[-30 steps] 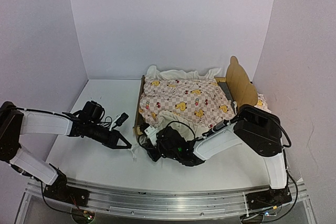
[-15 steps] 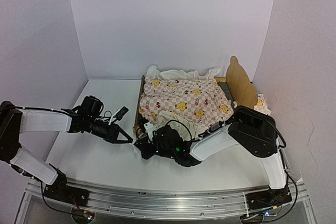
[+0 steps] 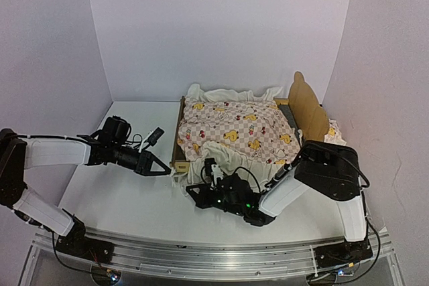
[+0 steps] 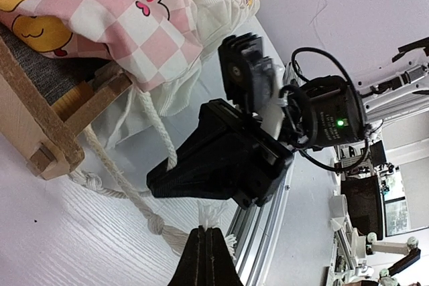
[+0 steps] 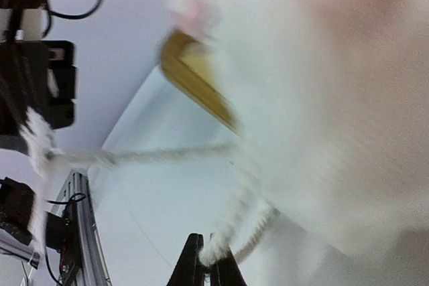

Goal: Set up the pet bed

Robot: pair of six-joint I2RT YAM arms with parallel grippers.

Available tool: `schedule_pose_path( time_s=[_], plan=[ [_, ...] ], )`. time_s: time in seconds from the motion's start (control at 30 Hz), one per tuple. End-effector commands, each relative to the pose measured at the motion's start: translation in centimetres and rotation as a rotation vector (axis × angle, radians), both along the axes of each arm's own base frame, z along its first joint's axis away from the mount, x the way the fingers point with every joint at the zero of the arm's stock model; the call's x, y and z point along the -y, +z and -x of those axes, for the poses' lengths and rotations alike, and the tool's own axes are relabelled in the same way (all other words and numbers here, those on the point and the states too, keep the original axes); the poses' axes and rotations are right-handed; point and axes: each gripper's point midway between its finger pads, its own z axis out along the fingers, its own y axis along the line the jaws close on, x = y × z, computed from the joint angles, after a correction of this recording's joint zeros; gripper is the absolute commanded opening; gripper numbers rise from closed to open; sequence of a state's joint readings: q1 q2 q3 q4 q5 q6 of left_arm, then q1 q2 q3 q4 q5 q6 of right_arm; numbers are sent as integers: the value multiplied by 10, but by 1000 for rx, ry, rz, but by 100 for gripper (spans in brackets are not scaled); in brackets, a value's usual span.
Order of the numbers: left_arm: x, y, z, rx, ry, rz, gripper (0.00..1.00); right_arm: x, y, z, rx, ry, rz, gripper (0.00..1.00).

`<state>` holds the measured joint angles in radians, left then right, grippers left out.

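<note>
The pet bed point(image 3: 178, 133) is a light-wood frame with a bear-ear headboard point(image 3: 306, 104). The pink duck quilt point(image 3: 231, 125) is spread over it. A white knotted rope point(image 4: 155, 222) hangs from the bed's near left corner point(image 4: 41, 122). My left gripper point(image 3: 163, 171) sits just left of that corner. It is shut on the rope's frayed end point(image 4: 206, 218). My right gripper point(image 3: 192, 189) lies low in front of the same corner. It is shut on another part of the white rope point(image 5: 216, 254). The right wrist view is blurred.
The small matching pillow point(image 3: 333, 129) lies behind the headboard by the right wall. The quilt's cream ruffle point(image 3: 224, 159) hangs over the bed's near edge. The two grippers are close together, and the right gripper's black body point(image 4: 224, 165) takes up the middle and right of the left wrist view.
My left gripper has moved a little farther from the near edge, up toward the bed's corner. My right wrist swung left, then back right and nearer, with the rope in its jaws.
</note>
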<state>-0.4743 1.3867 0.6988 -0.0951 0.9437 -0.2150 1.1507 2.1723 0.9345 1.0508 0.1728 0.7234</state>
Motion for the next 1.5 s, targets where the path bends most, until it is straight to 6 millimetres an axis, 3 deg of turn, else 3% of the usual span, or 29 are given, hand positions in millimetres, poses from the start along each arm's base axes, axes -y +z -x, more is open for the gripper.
schedule_pose_path(
  time_s=[0.0,0.07,0.23,0.43,0.6,0.63,0.8,0.87,0.97,1.03,1.1,1.2,1.3,1.4,1.47],
  plan=[
    [12,3,5,58,-44,32,0,35,14,-4,-108,-155,-75,19],
    [22,1,11,81,-70,46,0,44,8,0,-140,-160,-36,32],
    [42,-7,19,117,-110,56,0,67,4,13,-195,-159,82,47],
    [57,-26,21,188,-131,15,0,95,17,21,-147,-145,262,51],
    [80,-47,45,199,-200,-22,1,105,23,20,-81,-131,371,53],
    [83,-51,48,203,-207,-32,3,106,24,21,-73,-121,394,54],
    [79,-55,52,258,-267,-103,46,111,32,20,-25,-104,460,56],
    [75,-48,55,300,-312,-125,54,112,32,18,-7,-104,486,56],
    [66,-36,62,353,-374,-158,63,103,34,12,23,-97,516,52],
    [57,-25,56,413,-339,-200,60,89,36,9,34,-69,522,47],
    [42,-24,33,383,-192,-285,51,73,37,5,37,-48,518,43],
    [6,-33,-6,124,157,-396,39,56,38,1,35,-39,503,37],
    [-5,-33,-15,3,325,-367,38,37,43,4,83,8,503,33],
    [-13,-28,-23,19,445,-305,42,7,51,17,210,109,566,34],
    [-19,-29,-25,29,482,-295,45,3,32,15,201,133,686,36]
  ],
)
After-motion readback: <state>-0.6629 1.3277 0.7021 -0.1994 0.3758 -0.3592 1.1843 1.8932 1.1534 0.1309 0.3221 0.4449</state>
